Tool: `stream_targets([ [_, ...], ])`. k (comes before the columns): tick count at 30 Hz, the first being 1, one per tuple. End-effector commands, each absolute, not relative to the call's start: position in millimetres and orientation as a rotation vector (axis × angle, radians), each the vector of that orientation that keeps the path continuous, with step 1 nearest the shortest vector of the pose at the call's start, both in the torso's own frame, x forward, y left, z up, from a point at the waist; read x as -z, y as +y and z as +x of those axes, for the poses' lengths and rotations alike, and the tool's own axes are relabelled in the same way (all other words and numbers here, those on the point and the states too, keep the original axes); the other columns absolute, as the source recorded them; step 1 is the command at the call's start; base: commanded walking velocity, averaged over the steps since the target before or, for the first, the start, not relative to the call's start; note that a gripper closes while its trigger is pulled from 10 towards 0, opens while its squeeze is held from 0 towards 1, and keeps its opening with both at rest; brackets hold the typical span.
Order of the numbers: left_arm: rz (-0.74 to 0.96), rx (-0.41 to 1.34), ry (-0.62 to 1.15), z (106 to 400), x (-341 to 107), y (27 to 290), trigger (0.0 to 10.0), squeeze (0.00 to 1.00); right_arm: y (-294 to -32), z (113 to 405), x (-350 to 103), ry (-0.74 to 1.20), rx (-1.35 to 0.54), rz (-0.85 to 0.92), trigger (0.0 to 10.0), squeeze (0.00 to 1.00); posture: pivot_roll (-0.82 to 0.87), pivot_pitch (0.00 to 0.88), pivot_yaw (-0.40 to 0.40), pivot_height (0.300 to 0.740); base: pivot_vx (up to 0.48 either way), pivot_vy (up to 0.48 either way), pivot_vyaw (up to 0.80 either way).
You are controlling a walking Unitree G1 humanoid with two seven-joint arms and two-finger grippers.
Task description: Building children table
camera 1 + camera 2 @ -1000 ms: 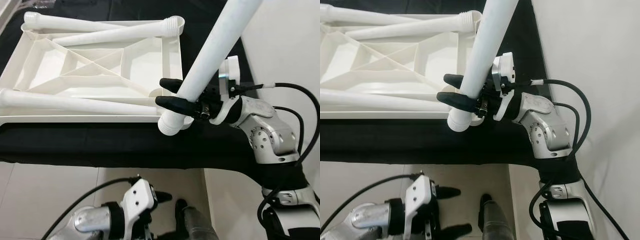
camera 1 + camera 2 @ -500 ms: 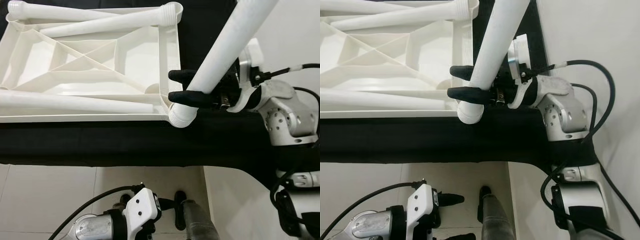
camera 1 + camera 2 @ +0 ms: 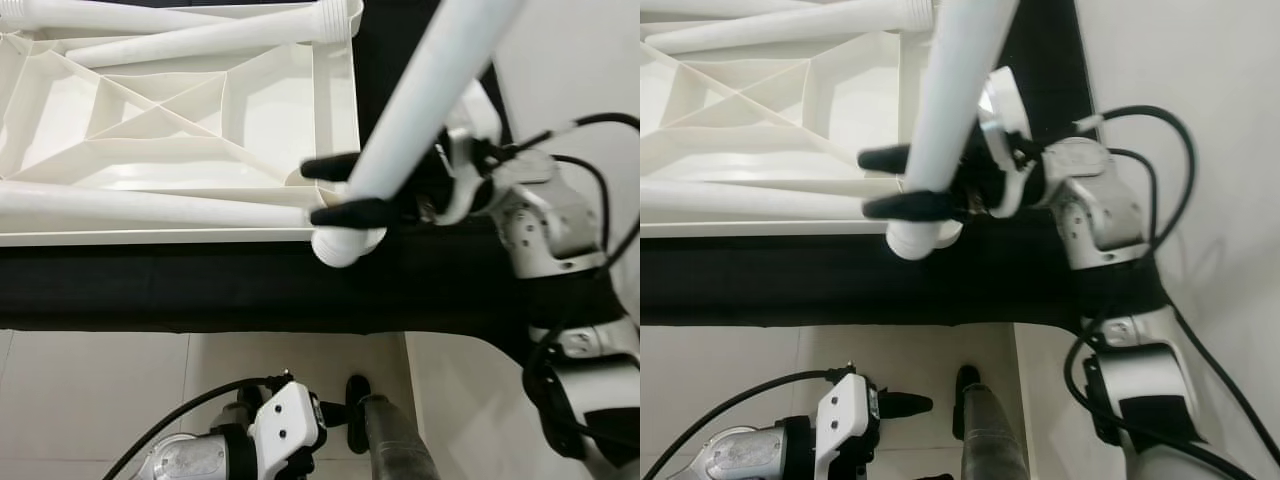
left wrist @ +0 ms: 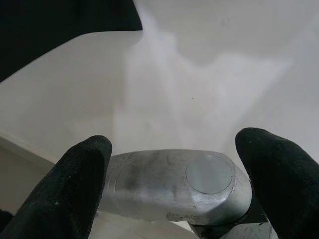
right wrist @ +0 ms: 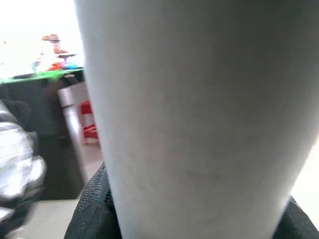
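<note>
White plastic makes up nearly everything on the black cloth [image 3: 200, 285]: an upside-down tabletop [image 3: 270, 110] with raised diagonal ribs and a shallow rim, and smooth round legs lying across it. One loose leg [image 3: 180, 38] rests along the far edge, its ridged end at the far right corner; another [image 3: 150, 205] lies along the near rim.

Clamped on a third table leg [image 3: 420, 95], the right gripper [image 3: 335, 190] has one black finger on each side of the tube. That leg stands steeply tilted, its ridged lower end at the near right corner of the tabletop, just over the cloth's edge. The right wrist view shows the leg as a broad pale column with black finger pads at its base.

Down by the pale tiled floor [image 3: 90, 390], the left gripper [image 4: 174, 184] hangs idle, its fingers [image 4: 79, 184] spread apart with nothing between them. A plain white wall [image 3: 580, 60] closes in the right side, near the right arm.
</note>
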State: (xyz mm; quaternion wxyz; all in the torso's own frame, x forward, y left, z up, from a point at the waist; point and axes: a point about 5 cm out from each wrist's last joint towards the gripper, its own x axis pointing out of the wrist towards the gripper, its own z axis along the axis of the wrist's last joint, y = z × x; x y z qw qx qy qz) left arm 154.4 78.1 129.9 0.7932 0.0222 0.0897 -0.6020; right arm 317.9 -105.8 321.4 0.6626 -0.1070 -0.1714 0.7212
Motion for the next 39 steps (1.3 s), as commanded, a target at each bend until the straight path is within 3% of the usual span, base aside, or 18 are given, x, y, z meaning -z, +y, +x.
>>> stream_targets([
  [1,0.015,1.31,0.218,149.0,-124.3,74.0,10.0,0.0,-102.2,322.9,-317.0,-0.376,-1.604,-0.249,10.0,0.0,0.04,0.464,-0.027,0.74,0.0,0.0,0.0],
  [15,0.013,1.31,0.211,150.7,-125.5,74.3,10.0,0.0,-118.1,319.1,-313.3,-0.282,-1.71,-0.356,10.0,0.0,0.04,0.467,-0.023,0.74,0.0,0.0,0.0],
  [21,0.015,1.315,0.211,151.3,-125.8,74.8,10.0,0.0,-114.1,326.0,-305.4,-0.214,-1.693,-0.472,10.0,0.0,0.04,0.469,-0.026,0.74,0.0,0.0,0.0],
  [39,0.012,1.31,0.201,153.9,-125.9,73.7,10.0,0.0,-109.2,323.6,-307.5,-0.11,-1.815,-0.571,10.0,0.0,0.02,0.47,-0.042,0.74,0.0,0.0,0.0],
])
